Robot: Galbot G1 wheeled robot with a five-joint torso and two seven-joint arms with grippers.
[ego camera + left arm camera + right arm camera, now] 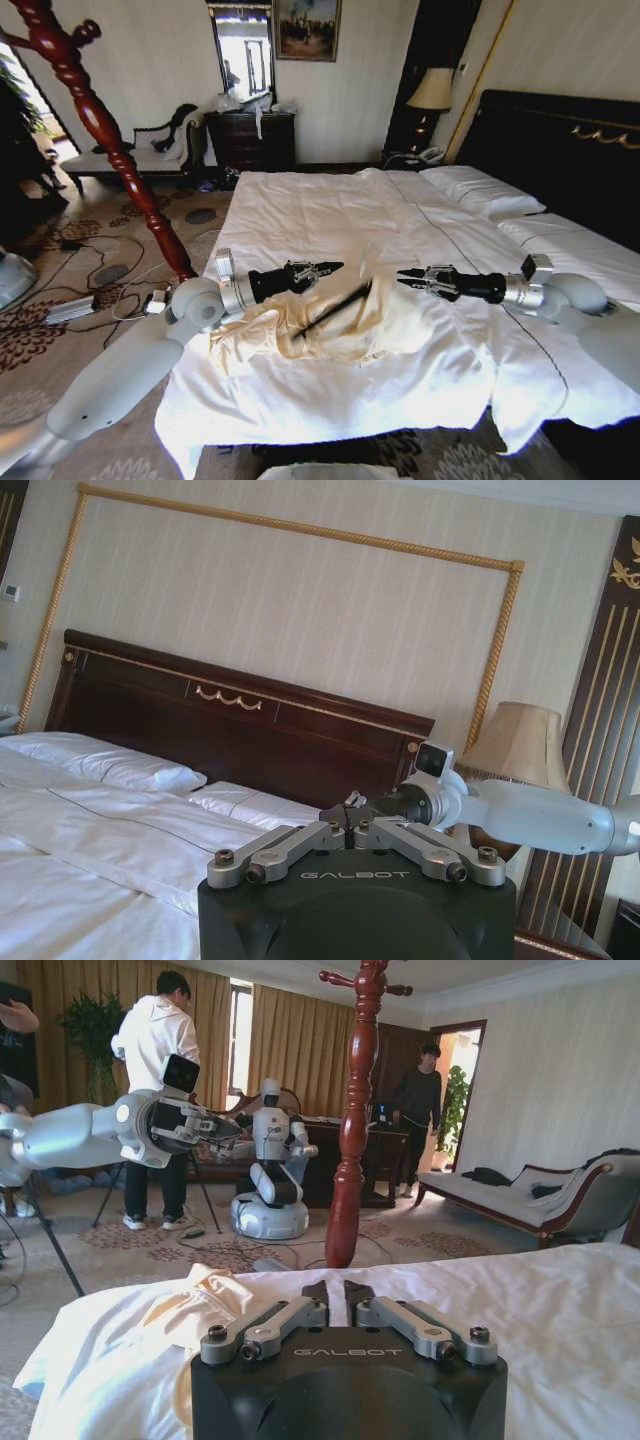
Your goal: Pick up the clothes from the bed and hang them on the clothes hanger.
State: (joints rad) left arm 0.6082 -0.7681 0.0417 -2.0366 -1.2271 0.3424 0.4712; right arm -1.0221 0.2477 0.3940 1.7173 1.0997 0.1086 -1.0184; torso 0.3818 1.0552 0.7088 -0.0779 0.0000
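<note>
Cream-yellow cloth, one garment (330,330), lies crumpled on the bed (330,215) near its foot, with one black hanger (335,308) in motion over it. Two hands hover above, facing each other: left hand (335,267) clenched empty, right hand (403,273) likewise.

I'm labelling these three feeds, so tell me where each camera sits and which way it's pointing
Head view: on the head, looking down at the bed, clothes and clothes hanger; both arms show.
Left wrist view: behind the left gripper, facing the headboard.
Right wrist view: behind the right gripper, facing the wooden post.
Shared: each wrist view shows the other arm's gripper.
</note>
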